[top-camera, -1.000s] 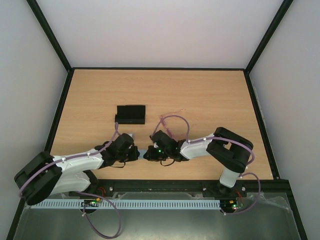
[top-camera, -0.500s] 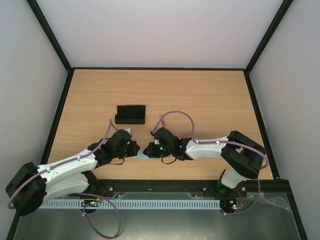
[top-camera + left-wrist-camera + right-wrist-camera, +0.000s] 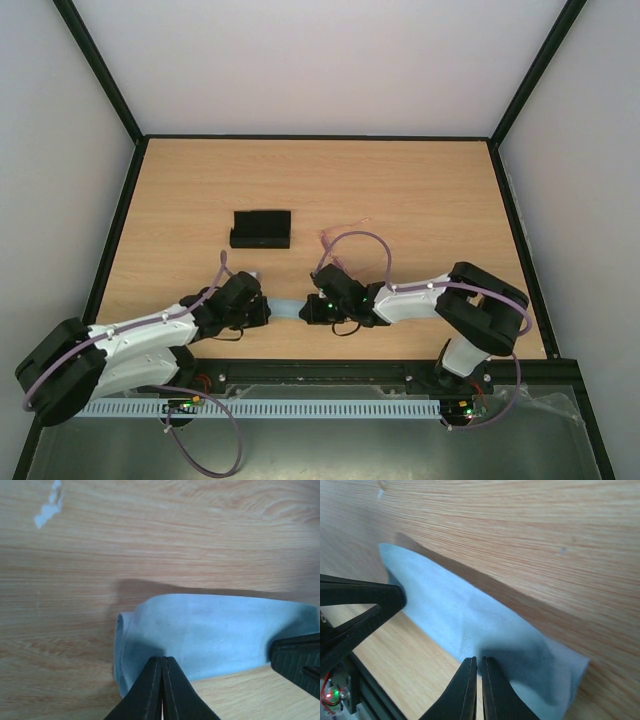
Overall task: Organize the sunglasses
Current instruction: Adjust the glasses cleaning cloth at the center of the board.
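Note:
The light blue cloth point(image 3: 285, 308) is stretched between my two grippers near the table's front edge. My left gripper point(image 3: 267, 311) is shut on the cloth's left end point(image 3: 200, 635), and my right gripper point(image 3: 305, 312) is shut on its right end point(image 3: 470, 615). The cloth casts a shadow on the wood and seems to be just above it. The sunglasses point(image 3: 342, 232) show only faintly, as a thin pink shape on the table behind the right arm. They are apart from both grippers.
The black oblong case point(image 3: 261, 228) lies on the wooden table point(image 3: 420, 190) behind the left gripper. A purple cable point(image 3: 370, 240) loops above the right wrist, near the sunglasses. A small white fleck point(image 3: 47, 512) lies on the wood. A black rail point(image 3: 330, 368) borders the near edge.
Both grippers have drawn slightly toward the near edge and moved apart. More of the blue cloth now shows stretched between them.

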